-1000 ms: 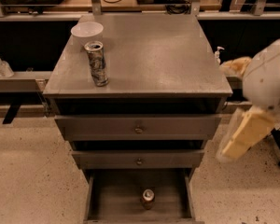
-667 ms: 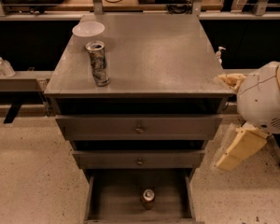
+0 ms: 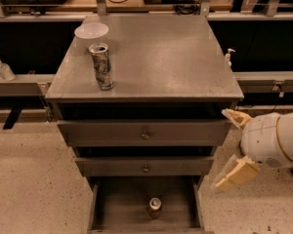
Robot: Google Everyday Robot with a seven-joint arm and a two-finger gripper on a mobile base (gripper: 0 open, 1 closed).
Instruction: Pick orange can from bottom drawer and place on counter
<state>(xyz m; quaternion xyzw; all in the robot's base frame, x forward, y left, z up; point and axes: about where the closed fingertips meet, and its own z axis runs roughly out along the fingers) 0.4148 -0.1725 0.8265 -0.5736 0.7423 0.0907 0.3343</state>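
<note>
The orange can (image 3: 155,207) stands upright in the middle of the open bottom drawer (image 3: 117,204), near its front. The counter (image 3: 166,57) is the grey top of the cabinet. My gripper (image 3: 230,147) hangs to the right of the cabinet, level with the two upper drawers, above and to the right of the can. Its two cream fingers (image 3: 237,175) are spread wide apart and hold nothing.
A taller white-and-blue patterned can (image 3: 102,66) and a white bowl (image 3: 91,31) stand on the counter's left side. The two upper drawers (image 3: 145,133) are slightly pulled out. A small pump bottle (image 3: 228,57) sits behind the right edge. Shelves run along both sides.
My arm has sunk lower and drawn slightly closer to the cabinet's right side. The cans and the drawers have not moved.
</note>
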